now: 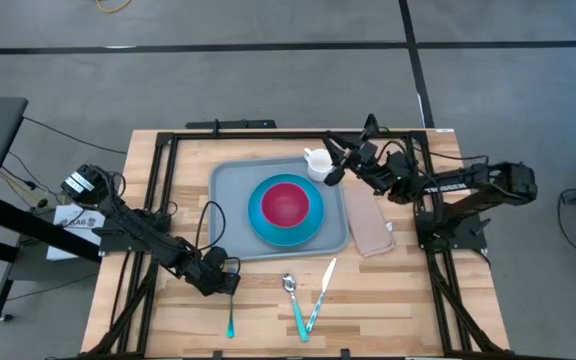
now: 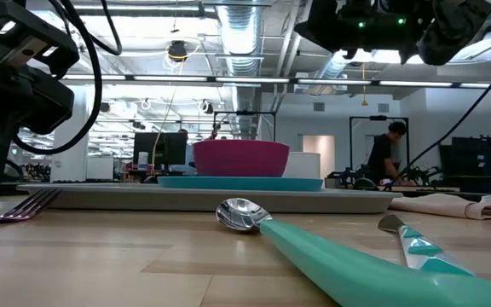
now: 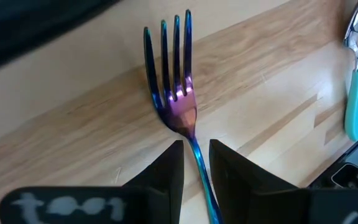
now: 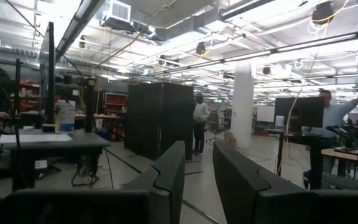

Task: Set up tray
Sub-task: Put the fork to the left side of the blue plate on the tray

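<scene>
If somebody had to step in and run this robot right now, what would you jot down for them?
Left hand: low over the table's front left, fingers on either side of the fork handle, which lies on the wood outside the tray.
Right hand: raised above the tray's far right corner near the white cup, pointing out at the room, holding nothing visible.
Done: blue plate and pink bowl sit on the tray; napkin lies right of it.
Left: fork, spoon and knife are on the wood in front of the tray, probably awaiting placement.
</scene>
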Robot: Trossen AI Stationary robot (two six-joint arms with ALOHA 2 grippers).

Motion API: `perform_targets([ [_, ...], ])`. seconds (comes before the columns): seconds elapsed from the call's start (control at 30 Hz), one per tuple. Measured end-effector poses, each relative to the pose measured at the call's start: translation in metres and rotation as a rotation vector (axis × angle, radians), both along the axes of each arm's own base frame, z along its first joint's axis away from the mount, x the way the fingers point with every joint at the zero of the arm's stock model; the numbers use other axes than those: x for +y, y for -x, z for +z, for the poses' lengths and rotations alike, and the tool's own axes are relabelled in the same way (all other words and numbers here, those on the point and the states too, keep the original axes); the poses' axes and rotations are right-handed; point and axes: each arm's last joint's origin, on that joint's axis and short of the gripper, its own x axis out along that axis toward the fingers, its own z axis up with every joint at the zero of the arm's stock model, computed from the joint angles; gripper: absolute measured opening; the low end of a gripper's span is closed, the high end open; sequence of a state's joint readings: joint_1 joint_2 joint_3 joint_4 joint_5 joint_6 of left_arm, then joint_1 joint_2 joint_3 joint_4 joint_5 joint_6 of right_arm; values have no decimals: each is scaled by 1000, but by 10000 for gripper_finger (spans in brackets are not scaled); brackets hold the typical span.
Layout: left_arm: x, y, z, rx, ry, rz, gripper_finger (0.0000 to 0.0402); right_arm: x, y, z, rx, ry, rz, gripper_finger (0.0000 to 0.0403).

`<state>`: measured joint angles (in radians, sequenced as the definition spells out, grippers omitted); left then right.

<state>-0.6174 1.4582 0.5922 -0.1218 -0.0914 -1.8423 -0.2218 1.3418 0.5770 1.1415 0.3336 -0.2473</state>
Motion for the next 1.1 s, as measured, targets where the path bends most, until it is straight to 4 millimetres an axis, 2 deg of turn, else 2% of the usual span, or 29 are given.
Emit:
perform_targets([
  [0.57, 1, -1, 1, -35, -45, -16, 64, -1, -2, -6, 76, 4, -9, 79],
  [1.1, -8, -1, 5, -87, 16, 9, 64, 3, -4, -8, 96, -7, 7, 79],
])
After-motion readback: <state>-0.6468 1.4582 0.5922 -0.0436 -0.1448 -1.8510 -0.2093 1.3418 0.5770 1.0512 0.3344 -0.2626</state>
